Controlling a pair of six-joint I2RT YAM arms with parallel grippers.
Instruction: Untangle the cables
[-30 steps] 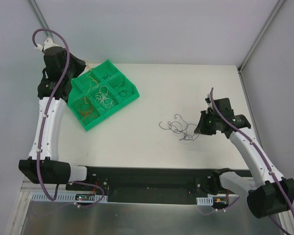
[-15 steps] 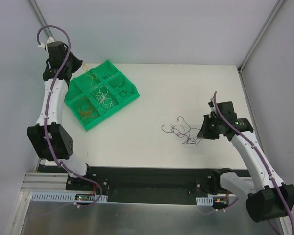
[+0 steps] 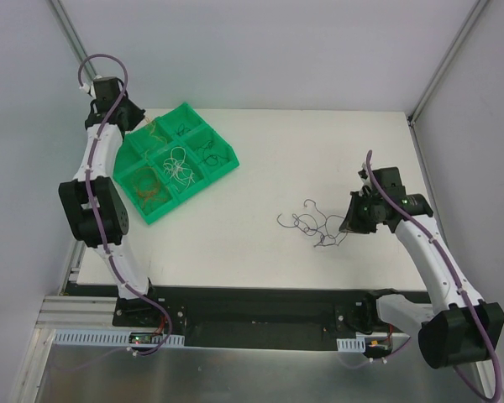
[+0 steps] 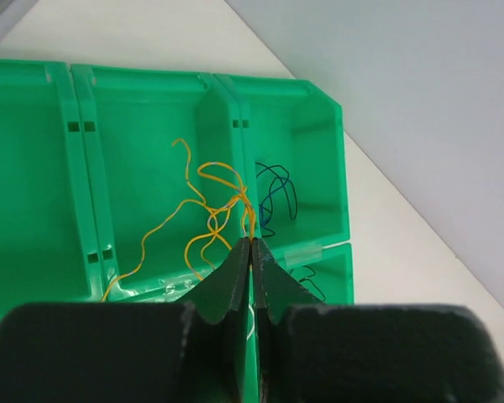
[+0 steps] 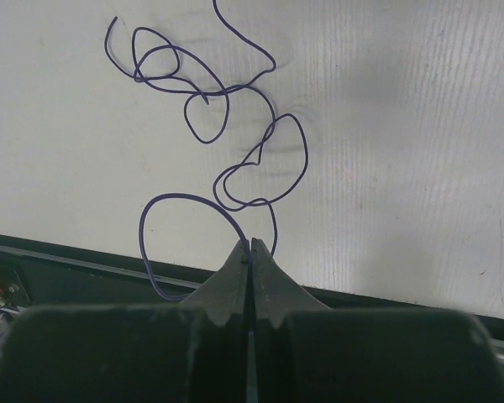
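I'm seeing the purple cable (image 5: pixel 252 157) lying in loose loops on the table (image 5: pixel 403 126), its near end pinched in my shut right claw (image 5: pixel 249 252), which both the wrist and overhead views are showing. The orange cable (image 4: pixel 208 220) is trailing into a green tray (image 4: pixel 84 168) compartment, with my left claw (image 4: pixel 250 248) clamping its strands

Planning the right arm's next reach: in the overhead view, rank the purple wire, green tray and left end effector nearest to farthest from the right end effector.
1. purple wire: pinched in the right end effector, just to its left.
2. green tray: far left, toward the back.
3. left end effector: at the tray's far-left corner, shut on an orange wire.
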